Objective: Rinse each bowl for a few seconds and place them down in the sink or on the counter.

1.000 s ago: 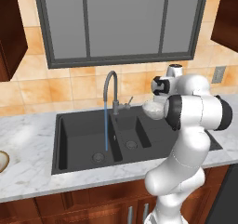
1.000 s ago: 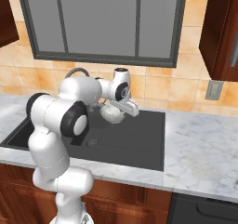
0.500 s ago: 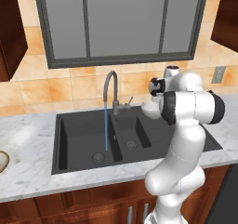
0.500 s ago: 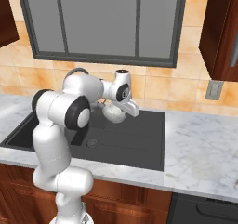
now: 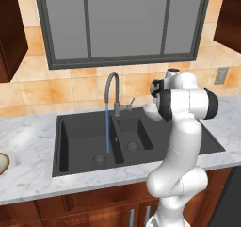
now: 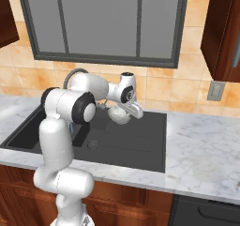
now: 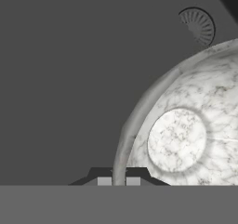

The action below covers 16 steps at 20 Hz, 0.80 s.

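Observation:
My gripper [image 5: 154, 104] is shut on the rim of the whitish-grey speckled bowl [image 5: 150, 110], which hangs above the black sink [image 5: 84, 127], to the right of the gooseneck tap [image 5: 111, 84]. From the right, the gripper [image 6: 123, 109] holds the bowl [image 6: 119, 115] over the sink [image 6: 145, 140]. The hand view looks into the bowl [image 7: 186, 135]; the fingertips [image 7: 104, 181] pinch its rim, with a basin drain [image 7: 197, 27] beyond. A second bowl [image 5: 2, 163], tan-rimmed, sits on the counter [image 5: 28, 174] at the far left.
A thin stream of water [image 5: 108, 127] runs from the tap into the big basin. Marble counter [image 6: 206, 150] stretches to the right of the sink. A window and tiled wall stand behind the tap, with dark cabinets at the upper corners.
The arm's elbow has swung a little while the held bowl stays almost in place above the sink. The gripper remains shut on the bowl.

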Tool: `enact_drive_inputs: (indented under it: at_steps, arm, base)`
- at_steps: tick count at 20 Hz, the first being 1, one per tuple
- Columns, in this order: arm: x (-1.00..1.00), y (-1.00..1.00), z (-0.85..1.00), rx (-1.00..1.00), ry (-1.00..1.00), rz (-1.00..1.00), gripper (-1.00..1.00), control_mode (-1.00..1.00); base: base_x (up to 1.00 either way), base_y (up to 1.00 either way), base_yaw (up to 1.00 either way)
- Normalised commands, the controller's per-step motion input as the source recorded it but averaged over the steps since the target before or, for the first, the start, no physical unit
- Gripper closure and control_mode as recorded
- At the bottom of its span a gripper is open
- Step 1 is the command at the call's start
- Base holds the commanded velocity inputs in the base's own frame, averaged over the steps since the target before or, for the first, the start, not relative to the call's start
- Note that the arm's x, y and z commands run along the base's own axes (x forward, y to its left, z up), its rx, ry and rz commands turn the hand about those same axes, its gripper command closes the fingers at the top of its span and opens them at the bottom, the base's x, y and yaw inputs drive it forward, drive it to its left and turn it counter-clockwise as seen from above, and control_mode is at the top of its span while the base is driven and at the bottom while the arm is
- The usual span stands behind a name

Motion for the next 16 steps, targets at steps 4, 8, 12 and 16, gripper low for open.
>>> enact_drive_inputs:
  at_steps: [4,8,12,16]
  arm:
    - [0.19,-0.15,-0.29,0.03,0.02,-0.03,1.0,-1.0]
    - [0.23,-0.07,-0.26,0.04,0.01,-0.03,1.0,-1.0]
    - [0.25,-0.01,-0.26,0.05,0.03,-0.04,1.0,-1.0]
    - [0.16,0.0,-0.22,0.04,0.04,-0.04,1.0,-1.0]
  base:
    - [0.0,0.0,0.0]
    - [0.0,0.0,0.0]
    - [0.0,0.0,0.0]
    - [0.0,0.0,0.0]
